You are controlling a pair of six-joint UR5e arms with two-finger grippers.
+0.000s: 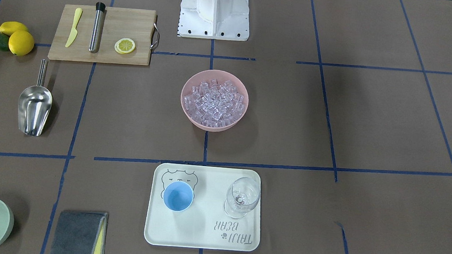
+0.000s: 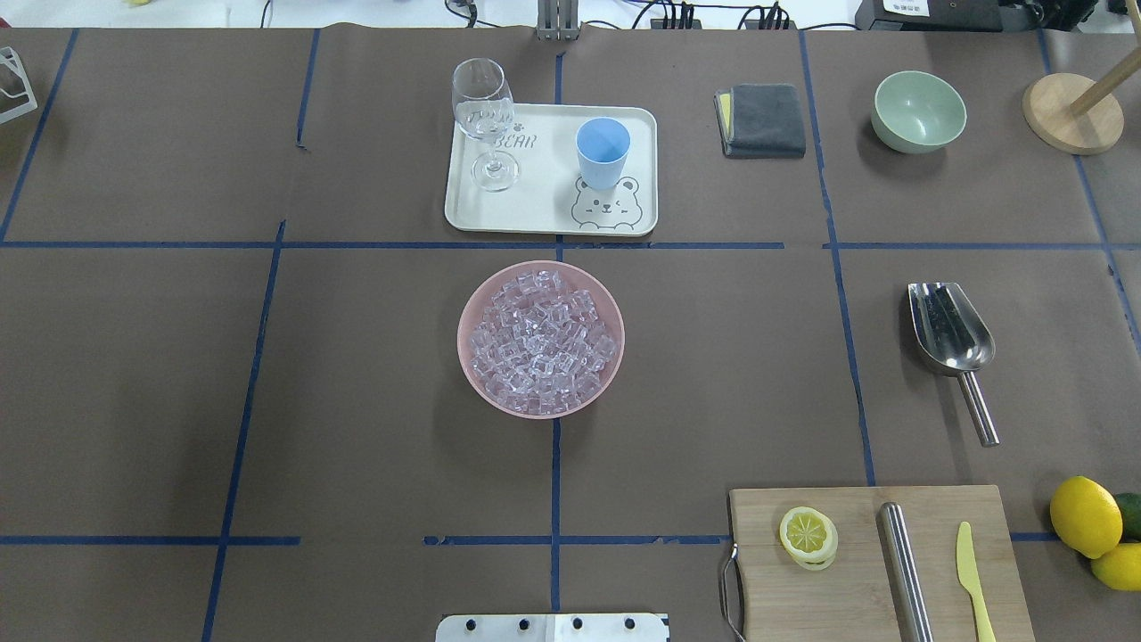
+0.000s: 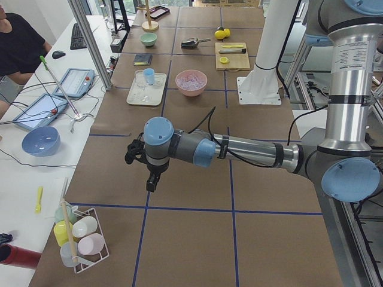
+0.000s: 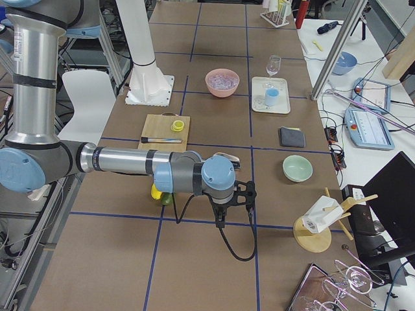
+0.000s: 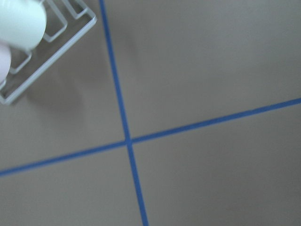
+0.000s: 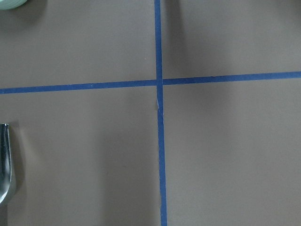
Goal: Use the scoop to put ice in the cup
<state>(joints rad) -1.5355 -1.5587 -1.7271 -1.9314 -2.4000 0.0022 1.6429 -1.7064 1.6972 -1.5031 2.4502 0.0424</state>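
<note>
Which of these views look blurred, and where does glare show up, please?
Left wrist view: soft throughout, the wire rack smeared. Right wrist view: tape lines crisp. Front-facing view: bright glare inside the scoop. Overhead view: sharp, the ice glistening.

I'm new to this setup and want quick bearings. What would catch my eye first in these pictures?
The pink bowl heaped with glistening ice at the table's centre draws the eye first. Beyond it, away from the robot, a cream tray carries the light-blue cup and a clear wine glass. The shiny scoop lies alone on the robot's right.
</note>
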